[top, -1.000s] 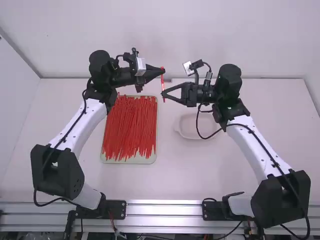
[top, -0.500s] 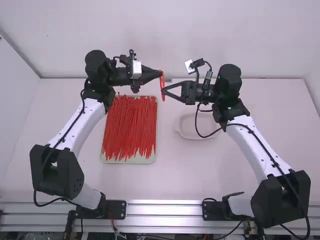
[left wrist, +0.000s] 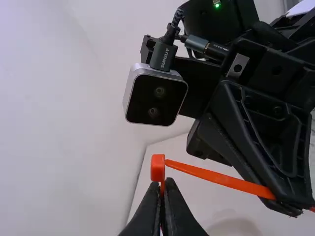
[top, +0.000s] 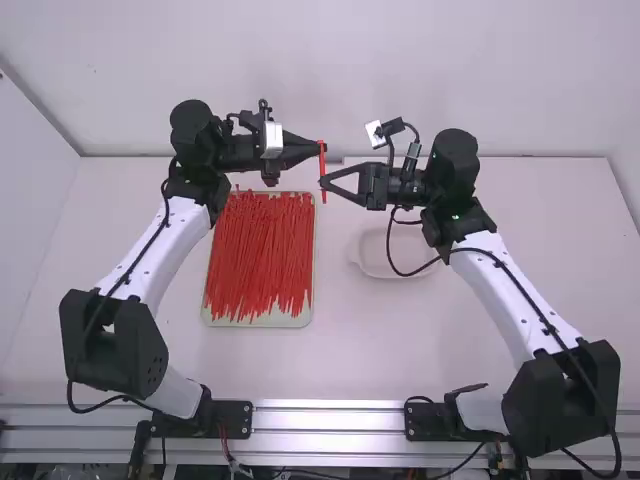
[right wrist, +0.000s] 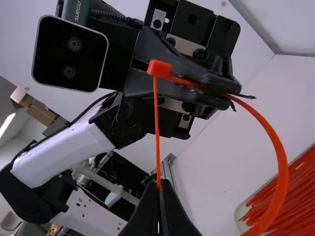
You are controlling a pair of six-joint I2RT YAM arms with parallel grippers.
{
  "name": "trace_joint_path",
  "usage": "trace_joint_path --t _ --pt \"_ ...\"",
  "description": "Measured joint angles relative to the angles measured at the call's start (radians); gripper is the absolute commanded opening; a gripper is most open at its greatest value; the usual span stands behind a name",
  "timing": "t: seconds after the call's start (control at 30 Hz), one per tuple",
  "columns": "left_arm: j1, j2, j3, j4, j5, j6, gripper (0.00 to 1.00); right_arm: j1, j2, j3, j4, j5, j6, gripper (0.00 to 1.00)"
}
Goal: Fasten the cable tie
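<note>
One cable tie [top: 322, 160]; left gripper [left wrist: 161, 186] clamped just beneath its head [left wrist: 157, 167]; right gripper [right wrist: 157, 189] clamped on its strap [right wrist: 156, 128], which bows out in a loop from head to right jaws.

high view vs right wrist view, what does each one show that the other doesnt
The high view gives the layout: the tray with its full stack of spare ties and the white bowl beside it.

The right wrist view gives close detail: the cable tie bows out in a wide arc from the left hand, with its head at that hand's tips. A straight strand runs down into the right hand.

Both show the cable tie pinched between the two shut hands, plus at least some spare ties.
</note>
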Motion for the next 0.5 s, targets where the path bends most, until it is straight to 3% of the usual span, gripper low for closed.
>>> trace_joint_path --t 0.5 --pt "-0.006 0.0 0.0 0.018 0.0 0.0 0.02 0.0 0.0 0.0 0.0 -0.001 0.016 0.0"
